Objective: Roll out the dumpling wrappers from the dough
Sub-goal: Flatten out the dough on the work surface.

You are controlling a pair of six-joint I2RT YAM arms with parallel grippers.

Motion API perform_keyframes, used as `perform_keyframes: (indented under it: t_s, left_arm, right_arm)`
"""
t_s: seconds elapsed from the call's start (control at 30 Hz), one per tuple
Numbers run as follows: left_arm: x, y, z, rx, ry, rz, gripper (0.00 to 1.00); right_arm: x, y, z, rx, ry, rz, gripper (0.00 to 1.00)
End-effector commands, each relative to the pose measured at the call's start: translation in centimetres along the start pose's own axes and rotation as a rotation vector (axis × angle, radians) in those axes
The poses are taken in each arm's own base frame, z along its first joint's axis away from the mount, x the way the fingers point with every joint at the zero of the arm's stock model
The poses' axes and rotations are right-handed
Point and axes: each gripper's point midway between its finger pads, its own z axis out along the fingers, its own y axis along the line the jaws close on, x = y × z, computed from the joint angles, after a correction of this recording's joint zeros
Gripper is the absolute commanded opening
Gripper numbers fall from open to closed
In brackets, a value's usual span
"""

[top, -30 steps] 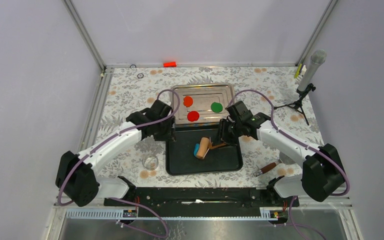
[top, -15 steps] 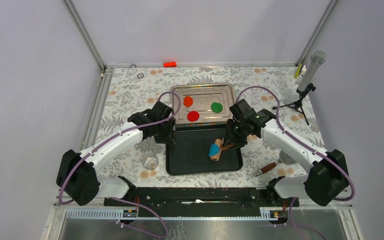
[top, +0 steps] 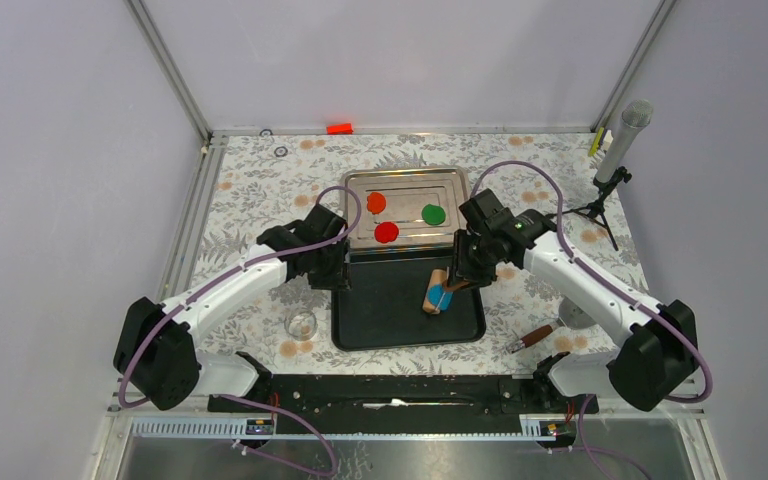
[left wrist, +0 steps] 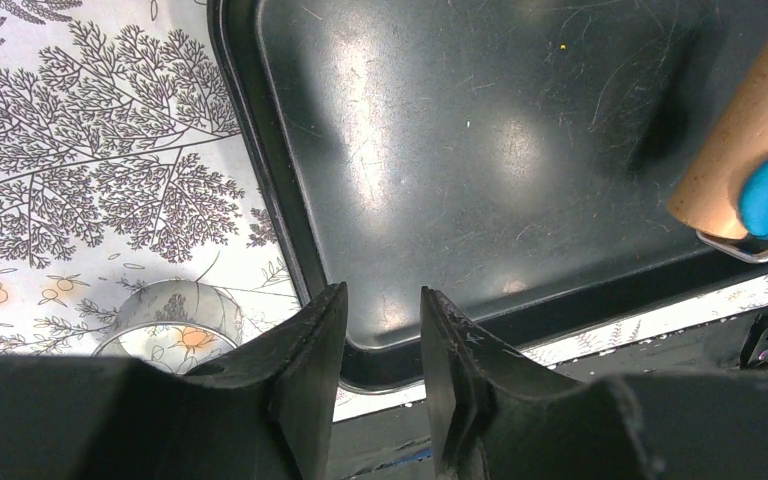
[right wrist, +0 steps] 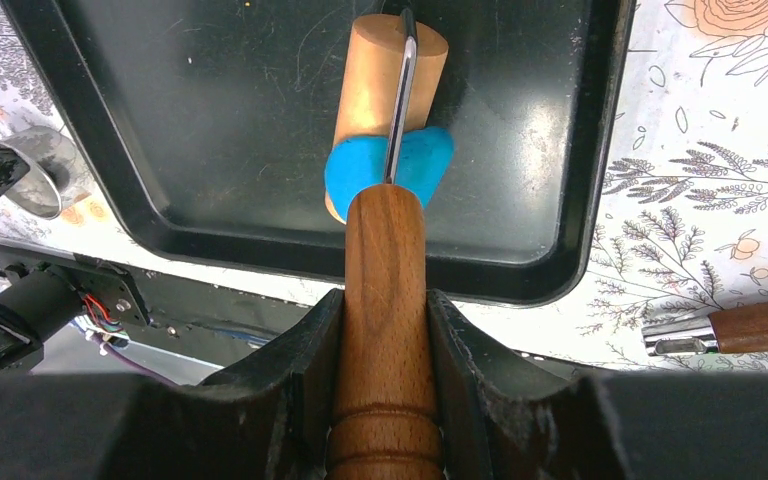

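Currently the right gripper (right wrist: 385, 300) is seen clenched on the dark wood handle (right wrist: 385, 250) of a small roller. The handle is pinched btwn both fingers and runs straight out ahead of the jaws. A thin metal stem is carried fwd from the handle tip over the pale wood drum (right wrist: 375, 70). The dough (right wrist: 350, 178), bright blue, is stuck on the drum end nearest the jaws, just past the handle tip, and bulges to both sides of the stem. Drum and dough are held over the black tray (right wrist: 210, 120), whose floor lies below and ahead of the jaws. A second wood-handled tool (right wrist: 750, 325) is left on the cloth, off to the right of the jaws.

The left gripper (left wrist: 380, 295) is found at the black tray's rim, fingers narrowly apart w/ the rim seen in the gap. The rim isn't pinched. A metal ring (left wrist: 160, 320) sits left of these jaws.

Orange disc (top: 376, 202), red disc (top: 387, 232) and green disc (top: 433, 213) are laid in the steel tray (top: 405, 176), beyond both jaws.
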Motion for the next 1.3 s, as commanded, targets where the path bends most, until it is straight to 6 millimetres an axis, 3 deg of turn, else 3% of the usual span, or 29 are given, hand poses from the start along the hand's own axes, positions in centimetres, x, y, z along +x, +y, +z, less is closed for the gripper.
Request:
perform_keyframes:
  t_s: [0.0,0.17,0.5,0.6,0.87,1.03,1.27]
  left_arm:
    - [-0.5,-0.2,-0.1,0.003,-0.025,-0.010,0.38]
    - [-0.5,-0.2,-0.3,0.006,-0.031,-0.011,0.38]
    - [-1.0,-0.6,-0.6,0.011,-0.040,-0.009,0.35]
    - [-1.2,-0.7,-0.7,0.018,-0.044,-0.008,0.35]
    - [-0.7,-1.5,-0.6,0.063,-0.026,-0.017,0.33]
    - [-0.3,-1.8,-0.5,0.088,-0.024,-0.025,0.31]
    - [0.5,-4.3,0.5,0.179,0.012,-0.031,0.28]
  right_arm:
    - [-1.1,1.9,0.1,-0.051,-0.023,-0.017,0.00]
    - [-1.1,3.3,0.2,-0.111,-0.012,-0.013,0.00]
    - [-0.6,8.2,-0.1,-0.242,0.009,-0.053,0.00]
    - [-0.4,8.7,0.7,-0.237,0.020,-0.063,0.00]
    - [1.4,6.1,4.6,-0.140,0.079,-0.056,0.00]
    - [2.6,3.9,4.7,-0.088,0.082,-0.054,0.00]
    - [4.7,1.6,4.8,-0.046,0.114,-0.046,0.00]
